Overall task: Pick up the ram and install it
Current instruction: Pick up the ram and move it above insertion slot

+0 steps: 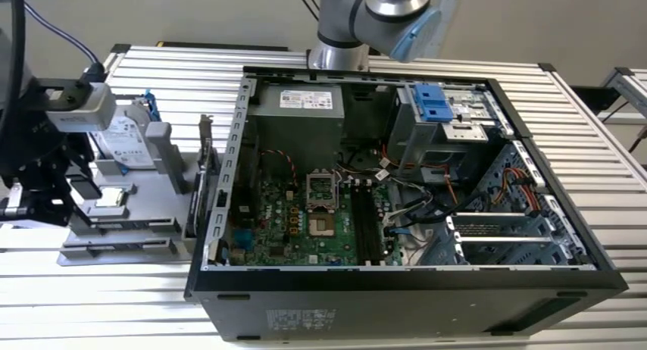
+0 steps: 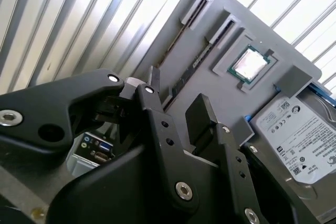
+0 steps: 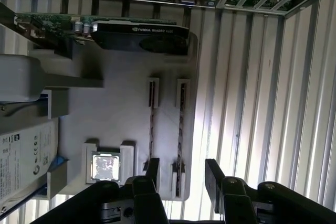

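The jaws stand wide apart and hold nothing, poised above the grey tray [image 3: 115, 108] at its end away from the graphics card [image 3: 139, 35]. The ram [image 3: 180, 129] stands on edge in the tray's outermost holder, the one next to the tray's rim. In the first wrist view its line runs up between the two fingertips [image 3: 215, 174].

This looks like the lining-up stage of the pick. To do it well, I'd say the jaws should be centred across the strip's thin edge and square to its length. They should come straight down and close on the flat faces, so the strip can lift along its holder without twisting.

Room is tight on the inner side. A second holder [image 3: 152, 124] sits just beside the first, and one fingertip seems in line with it; how far above it I cannot tell. The processor chip [image 3: 106, 165] lies just past that holder. On the rim side there are only the bare slats of the bench [image 3: 273, 103], so that finger has room to spare. The hard drive [image 3: 21, 156] sits at the tray's far side, well apart.
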